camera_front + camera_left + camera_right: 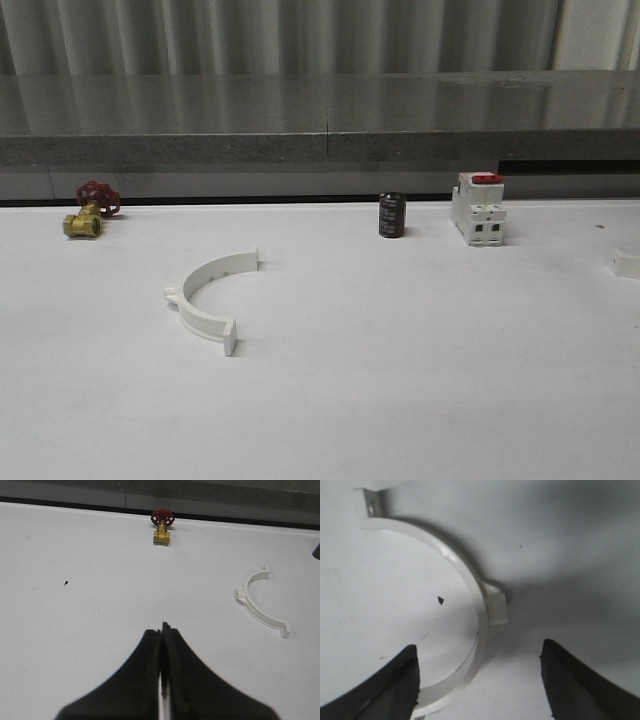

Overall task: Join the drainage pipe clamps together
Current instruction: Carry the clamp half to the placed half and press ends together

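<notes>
black tapered tool [162, 630] fingers [395, 690]

The table [400, 380] is showing plain matte white, with no pattern across it. The left clamp half [212, 298] is reading glossy white, barely off the table's tone. The right clamp half [465, 595] is appearing off-white, shaded to grey along its inner face. The left gripper [163, 636] is showing matte black (fingers pressed together); the right gripper [479, 680] is showing black also. The valve [88, 212] is presenting a brass-yellow body under a dark red handwheel. The cylinder [391, 215] is reading black all over. The breaker [478, 208] is showing white with a red cap. The ledge [320, 125] is appearing speckled grey.
</notes>
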You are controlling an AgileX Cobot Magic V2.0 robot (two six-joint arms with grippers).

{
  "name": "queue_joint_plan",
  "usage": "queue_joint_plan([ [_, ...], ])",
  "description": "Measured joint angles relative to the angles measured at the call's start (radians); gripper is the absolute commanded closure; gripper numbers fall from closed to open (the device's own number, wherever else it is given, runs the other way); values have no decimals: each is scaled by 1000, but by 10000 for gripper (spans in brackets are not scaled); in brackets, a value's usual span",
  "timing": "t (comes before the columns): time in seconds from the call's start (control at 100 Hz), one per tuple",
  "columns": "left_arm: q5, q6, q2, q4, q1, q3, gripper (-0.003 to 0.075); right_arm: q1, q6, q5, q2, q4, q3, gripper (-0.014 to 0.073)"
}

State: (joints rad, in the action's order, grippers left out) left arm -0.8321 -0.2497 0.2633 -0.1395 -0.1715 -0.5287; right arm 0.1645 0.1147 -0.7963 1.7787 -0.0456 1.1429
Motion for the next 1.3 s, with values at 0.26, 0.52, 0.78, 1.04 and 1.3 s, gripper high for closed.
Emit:
queue_joint_plan([
  [0.26,0,0,0,0,0,0,741,2,0,10,118,0,50,271],
  [0.52,0,0,0,0,0,0,741,2,3,8,123,-3,61,661],
  [0.78,0,0,0,0,0,0,741,-27,3,-45,96,-5,77,659],
  [1.04,0,0,0,0,0,0,741,-225,123,-92,17,-5,77,659],
  [1.3,0,0,0,0,0,0,741,-426,295,-103,8,-11,88,659],
])
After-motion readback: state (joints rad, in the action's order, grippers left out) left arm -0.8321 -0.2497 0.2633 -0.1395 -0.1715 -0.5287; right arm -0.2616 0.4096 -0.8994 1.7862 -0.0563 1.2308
